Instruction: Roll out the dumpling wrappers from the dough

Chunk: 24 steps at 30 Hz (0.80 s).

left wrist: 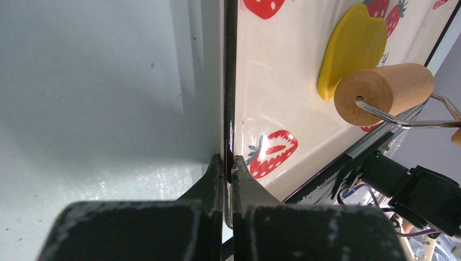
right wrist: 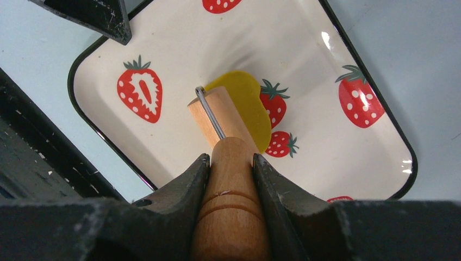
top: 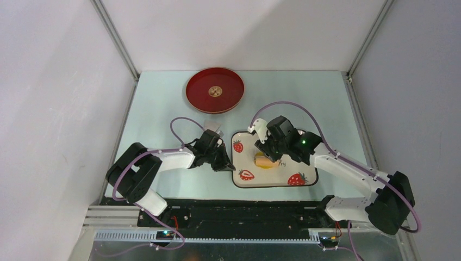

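The dough (right wrist: 247, 103) is a flattened irregular bright-yellow patch in the middle of the strawberry tray (top: 304, 182); it also shows in the left wrist view (left wrist: 353, 43) and the top view (top: 266, 163). My right gripper (right wrist: 231, 159) is shut on the wooden roller's handle (right wrist: 234, 206). The roller's drum (right wrist: 217, 117) rests on the near edge of the dough and also shows in the left wrist view (left wrist: 383, 89). My left gripper (left wrist: 228, 159) is shut on the tray's left rim (left wrist: 229, 98). No round wrapper disc shows.
A red round tray (top: 215, 89) with a small disc at its centre sits at the back of the table. A small clear object (top: 213, 128) lies behind the left gripper. Walls and metal posts close in both sides.
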{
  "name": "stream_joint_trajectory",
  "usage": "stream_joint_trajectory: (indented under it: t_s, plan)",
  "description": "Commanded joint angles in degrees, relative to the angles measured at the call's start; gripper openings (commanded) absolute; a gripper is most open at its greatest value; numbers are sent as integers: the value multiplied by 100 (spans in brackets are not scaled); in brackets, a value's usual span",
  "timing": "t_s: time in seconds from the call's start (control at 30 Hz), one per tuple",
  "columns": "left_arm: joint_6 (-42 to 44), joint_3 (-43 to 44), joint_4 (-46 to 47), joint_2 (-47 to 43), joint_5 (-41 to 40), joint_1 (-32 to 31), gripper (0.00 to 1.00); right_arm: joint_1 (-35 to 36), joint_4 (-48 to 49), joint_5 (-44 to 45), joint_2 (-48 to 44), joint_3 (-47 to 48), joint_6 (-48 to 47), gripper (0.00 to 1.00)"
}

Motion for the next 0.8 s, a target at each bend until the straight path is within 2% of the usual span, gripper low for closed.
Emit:
stream_joint_trajectory:
  t_s: [0.0, 0.27, 0.77]
  plan:
    - [118, -117, -537, 229, -325, -75, 0, 12, 477, -52, 145, 239, 140, 0]
    - [117, -125, -537, 224, -329, -76, 0, -24, 103, -372, 564, 84, -3, 0]
    - [117, -129, -546, 220, -329, -70, 0, -243, 527, -1149, 111, -1393, -15, 0]
